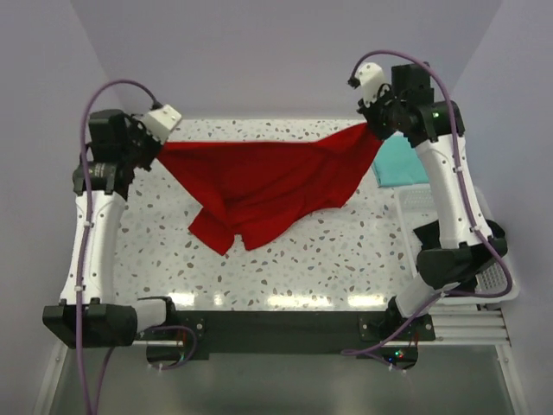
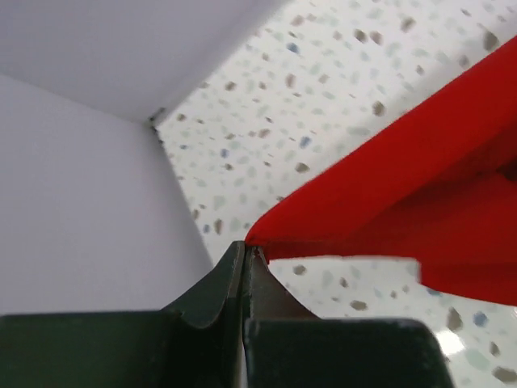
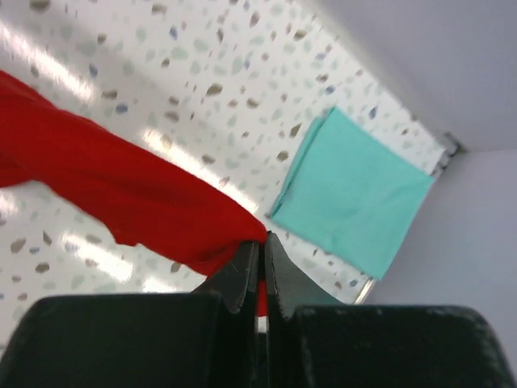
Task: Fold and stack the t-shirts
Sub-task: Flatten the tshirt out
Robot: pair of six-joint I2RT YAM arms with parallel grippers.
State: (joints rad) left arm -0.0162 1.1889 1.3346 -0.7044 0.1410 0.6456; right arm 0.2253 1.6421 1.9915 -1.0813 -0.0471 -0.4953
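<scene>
The bright red t-shirt (image 1: 263,183) hangs stretched between both grippers above the far part of the table, its lower part sagging onto the tabletop. My left gripper (image 1: 158,145) is shut on its left corner, seen in the left wrist view (image 2: 246,246) with red cloth (image 2: 420,194) running right. My right gripper (image 1: 377,130) is shut on its right corner; in the right wrist view (image 3: 262,241) red cloth (image 3: 121,190) trails left. The mint-teal t-shirt (image 1: 402,162) lies folded at the far right and shows in the right wrist view (image 3: 355,190). The black t-shirt lies in the white basket, partly hidden by my right arm.
A white lattice basket (image 1: 501,281) stands at the right edge, partly behind my right arm. The speckled tabletop (image 1: 302,259) is enclosed by pale walls at the back and sides.
</scene>
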